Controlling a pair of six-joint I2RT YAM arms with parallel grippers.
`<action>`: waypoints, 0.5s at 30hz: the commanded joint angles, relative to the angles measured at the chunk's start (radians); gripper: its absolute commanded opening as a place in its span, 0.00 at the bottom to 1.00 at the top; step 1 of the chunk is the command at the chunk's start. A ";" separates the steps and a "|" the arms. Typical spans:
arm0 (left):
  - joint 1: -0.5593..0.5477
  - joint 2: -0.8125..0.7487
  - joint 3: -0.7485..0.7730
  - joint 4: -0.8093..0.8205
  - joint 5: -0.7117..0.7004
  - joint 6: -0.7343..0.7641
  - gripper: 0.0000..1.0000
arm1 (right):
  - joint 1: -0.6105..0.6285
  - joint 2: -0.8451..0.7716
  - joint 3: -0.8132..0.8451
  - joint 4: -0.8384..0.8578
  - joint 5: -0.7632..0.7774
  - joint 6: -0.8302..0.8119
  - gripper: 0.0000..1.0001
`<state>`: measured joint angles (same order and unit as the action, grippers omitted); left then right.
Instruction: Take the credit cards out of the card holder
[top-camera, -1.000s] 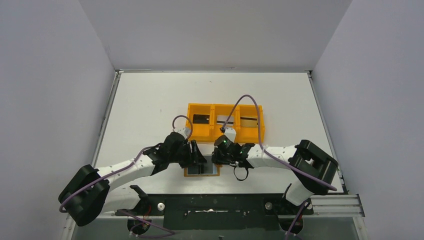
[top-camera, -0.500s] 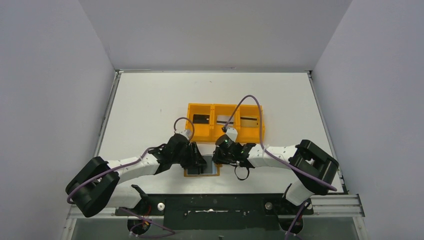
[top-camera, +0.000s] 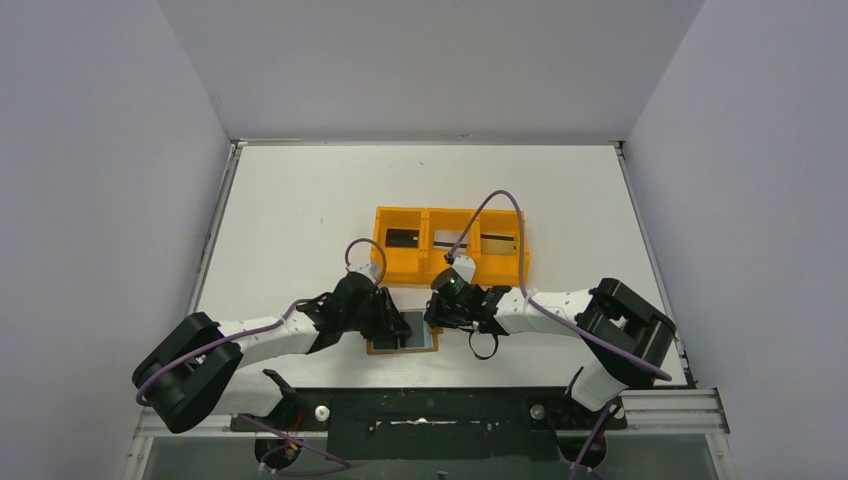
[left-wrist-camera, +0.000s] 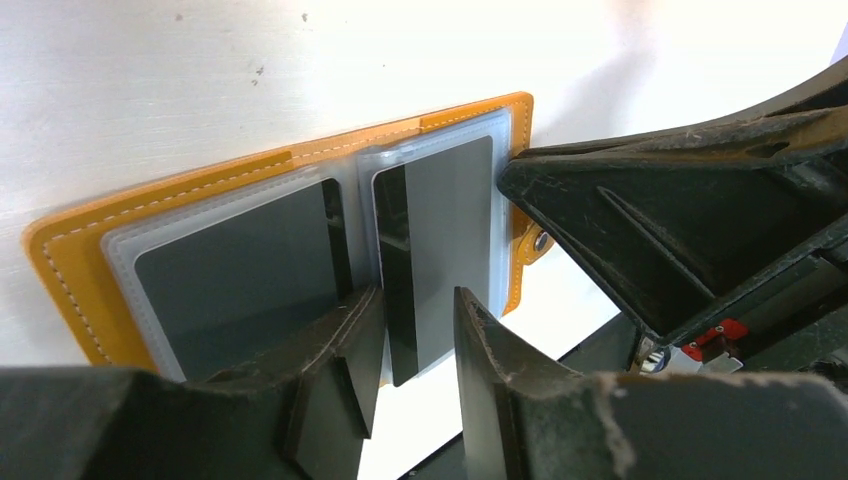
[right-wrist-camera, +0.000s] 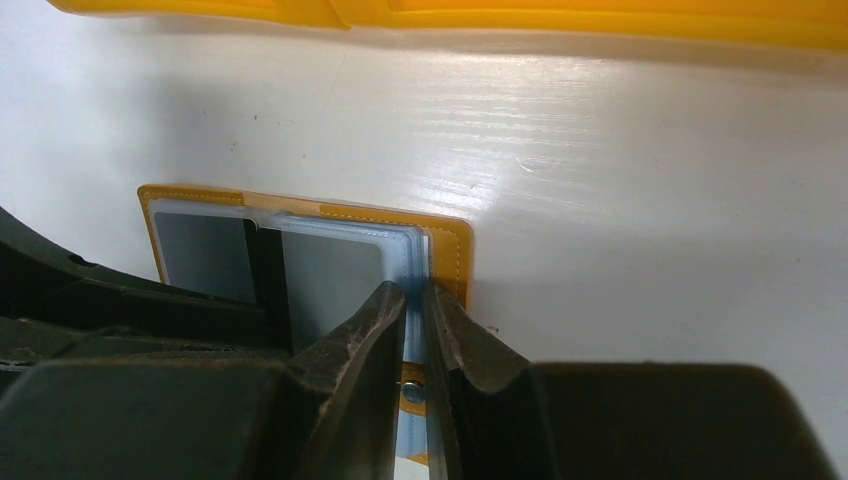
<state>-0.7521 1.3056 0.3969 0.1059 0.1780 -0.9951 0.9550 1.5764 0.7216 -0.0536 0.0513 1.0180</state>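
Note:
The tan-orange card holder lies open on the table near the front edge, between both grippers. Its clear pockets hold dark grey credit cards: one in the left panel and one in the right panel. The right card's near end is still inside its clear sleeve, black stripe showing. My left gripper is open and straddles that end, with a gap showing beside the card. My right gripper is shut on the holder's right edge, pinching the clear sleeves beside the snap.
A bright orange three-compartment tray stands just behind the holder, with black, silver and gold cards in its compartments. Its wall runs along the top of the right wrist view. The table's front edge and black mounting rail lie close in front of the grippers.
The left jaws have narrowed around the card's near end, and the left arm has shifted slightly. The right jaws have narrowed onto the holder's right edge. The holder has stayed in place.

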 joint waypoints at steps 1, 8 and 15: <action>-0.006 -0.014 -0.034 -0.027 -0.048 -0.004 0.30 | -0.003 0.031 -0.012 -0.007 -0.010 0.008 0.13; -0.006 -0.048 -0.041 -0.020 -0.057 -0.011 0.14 | -0.002 0.031 -0.010 -0.009 -0.010 0.007 0.11; -0.006 -0.070 -0.037 -0.031 -0.060 -0.011 0.04 | -0.002 0.012 0.015 -0.051 0.017 -0.009 0.11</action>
<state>-0.7525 1.2633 0.3634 0.0975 0.1444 -1.0168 0.9550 1.5822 0.7219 -0.0463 0.0475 1.0256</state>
